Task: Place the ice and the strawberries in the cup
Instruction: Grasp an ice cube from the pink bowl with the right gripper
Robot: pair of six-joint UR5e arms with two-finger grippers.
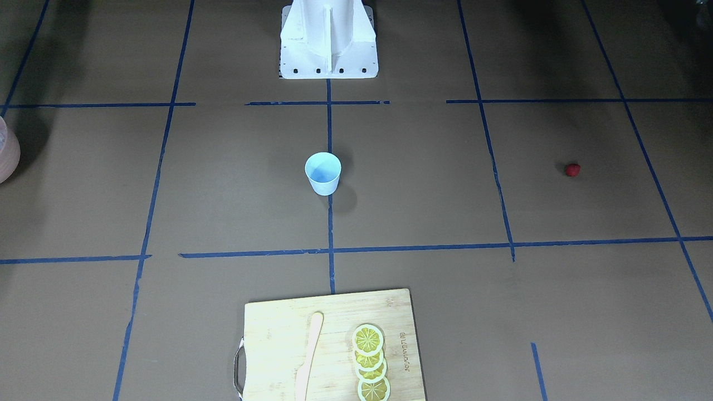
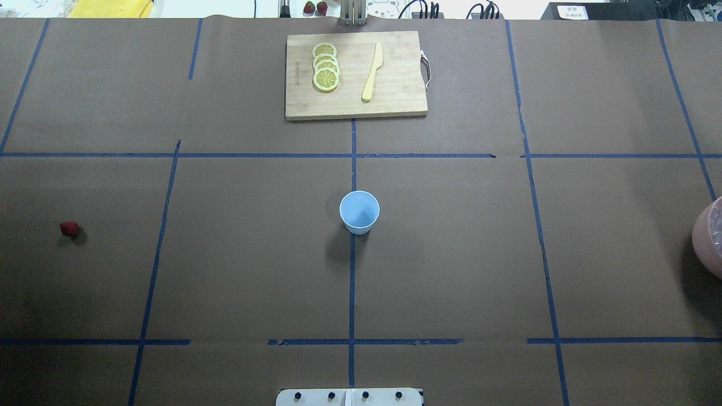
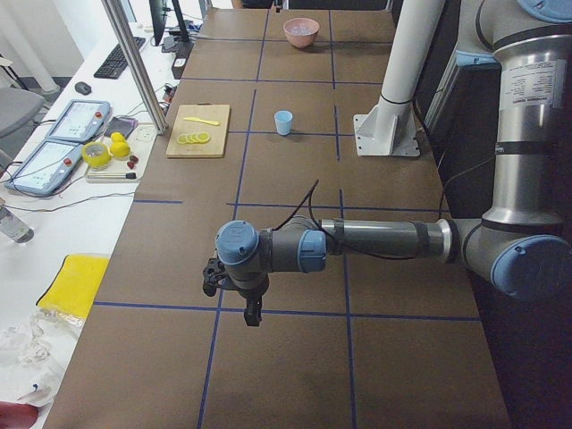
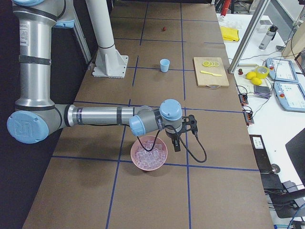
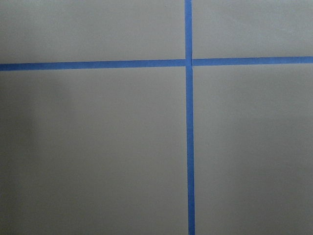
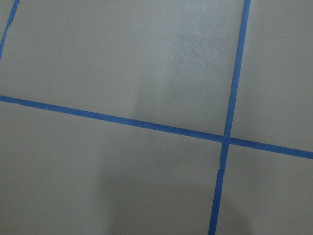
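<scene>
The pale blue cup (image 2: 359,212) stands upright and empty at the table's middle; it also shows in the front view (image 1: 323,174). One small red strawberry (image 2: 69,228) lies far out on the robot's left side. The ice (image 4: 148,153) fills a pinkish bowl (image 4: 150,167) on the robot's right side. My left gripper (image 3: 253,313) hangs over bare table near the left end, far from the strawberry and the cup. My right gripper (image 4: 176,144) hangs just beside the bowl's rim. I cannot tell whether either is open or shut. Both wrist views show only brown paper and blue tape.
A wooden cutting board (image 2: 395,104) with several lemon slices (image 2: 325,73) and a pale knife (image 2: 372,72) lies at the far edge, beyond the cup. The robot's white base (image 1: 328,50) stands at the near edge. The bowl shows cut off at the overhead view's right edge (image 2: 708,239).
</scene>
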